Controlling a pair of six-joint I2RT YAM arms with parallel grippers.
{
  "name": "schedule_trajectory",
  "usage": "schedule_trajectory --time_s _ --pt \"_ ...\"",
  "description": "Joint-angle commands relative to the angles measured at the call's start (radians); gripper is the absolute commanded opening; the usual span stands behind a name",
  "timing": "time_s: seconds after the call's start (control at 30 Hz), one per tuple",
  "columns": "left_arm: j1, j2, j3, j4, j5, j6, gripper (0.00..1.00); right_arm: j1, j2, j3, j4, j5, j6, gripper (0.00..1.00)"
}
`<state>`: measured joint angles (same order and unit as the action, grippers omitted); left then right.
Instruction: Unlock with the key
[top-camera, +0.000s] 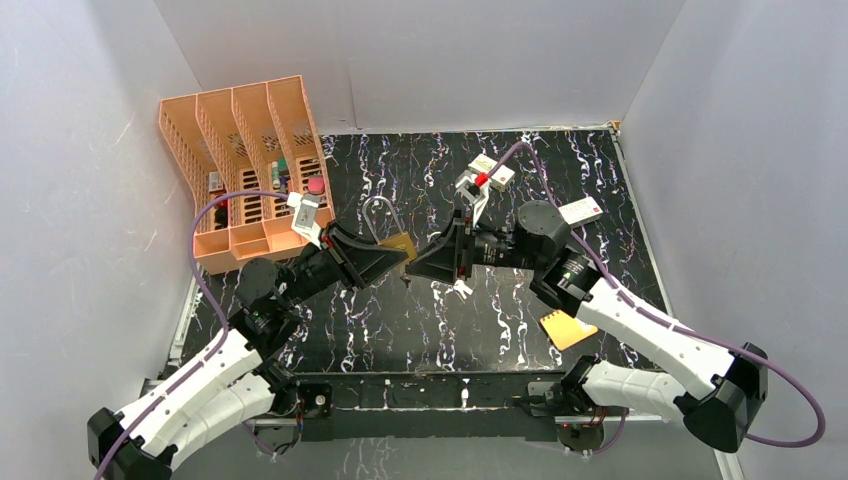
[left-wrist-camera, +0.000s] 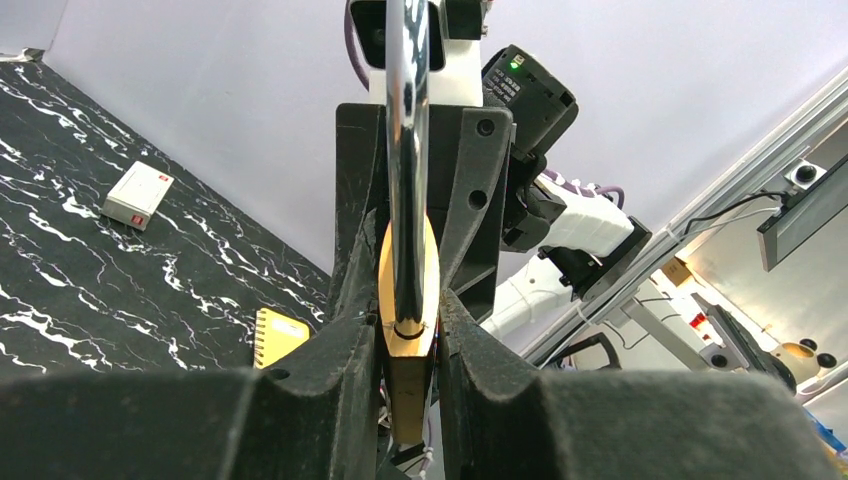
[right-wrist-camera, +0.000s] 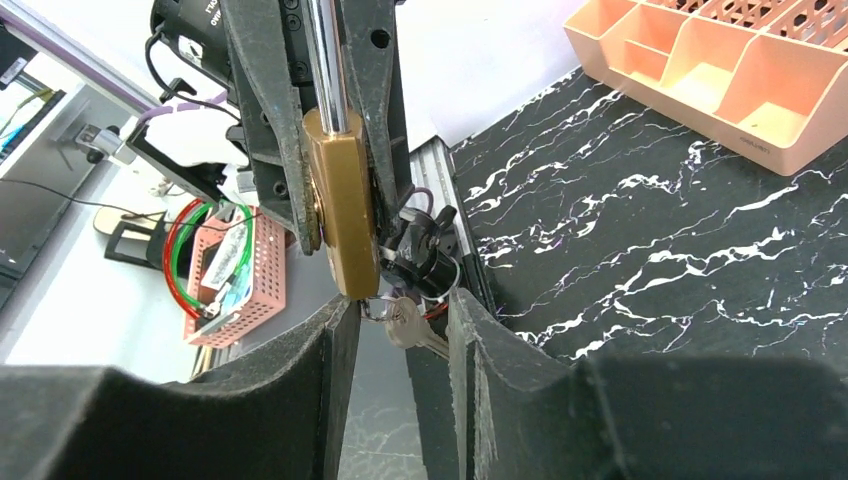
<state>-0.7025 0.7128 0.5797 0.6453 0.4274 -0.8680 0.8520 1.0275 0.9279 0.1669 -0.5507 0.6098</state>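
Above table (top-camera: 480, 310) centre: left pincer (left-wrist-camera: 410, 325) clamps padlock (right-wrist-camera: 343, 215); right pincer (right-wrist-camera: 400, 300) parted, straddling dangling key (right-wrist-camera: 405, 324).

Small silver key (right-wrist-camera: 407, 324) hangs at the brass padlock (right-wrist-camera: 340, 215) underside.

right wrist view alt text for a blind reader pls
A brass padlock with a steel shackle is clamped in the left gripper, a small silver key on a ring dangling at its lower end between the right gripper's parted fingers. Behind: a black marbled table and a peach plastic organiser.
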Motion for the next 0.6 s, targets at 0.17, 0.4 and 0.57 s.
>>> schedule_trajectory --time_s 0.17,0.4,0.57 --pt "0.0 0.005 0.051 0.137 -0.011 -0.011 0.0 0.004 0.03 -0.006 0.294 -0.026 0.202 0.38" --pt "0.0 0.002 0.045 0.144 -0.04 -0.006 0.0 0.011 0.068 0.007 0.305 -0.052 0.229 0.13" --pt "0.0 -0.006 0.044 0.143 -0.069 0.008 0.0 0.011 0.052 -0.009 0.266 -0.072 0.208 0.34"
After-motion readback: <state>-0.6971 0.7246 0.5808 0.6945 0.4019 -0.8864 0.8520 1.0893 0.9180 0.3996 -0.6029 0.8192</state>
